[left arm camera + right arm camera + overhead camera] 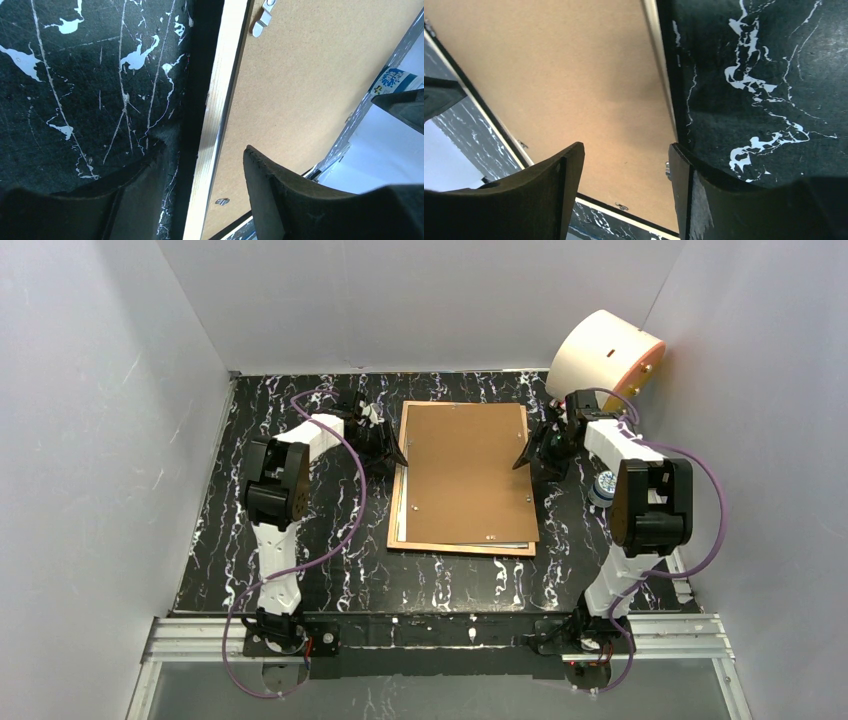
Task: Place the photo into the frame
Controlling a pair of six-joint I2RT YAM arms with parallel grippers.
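the frame [450, 549] lies flat in the middle of the desk [440, 585], with a brown backing board [465, 475] resting on it slightly askew. the left hand [397, 452] is at its left edge, fingers [280, 200] apart either side of the pale wooden rail, not pinching it. the right hand [522, 458] is at the right edge, likewise apart. a thin pale strip under the board's near edge may be the photo [480, 541]; i cannot tell.

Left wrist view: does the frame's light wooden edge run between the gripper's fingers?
Yes: the left gripper straddles the edge of the frame, one finger over the table, one over the backing board.
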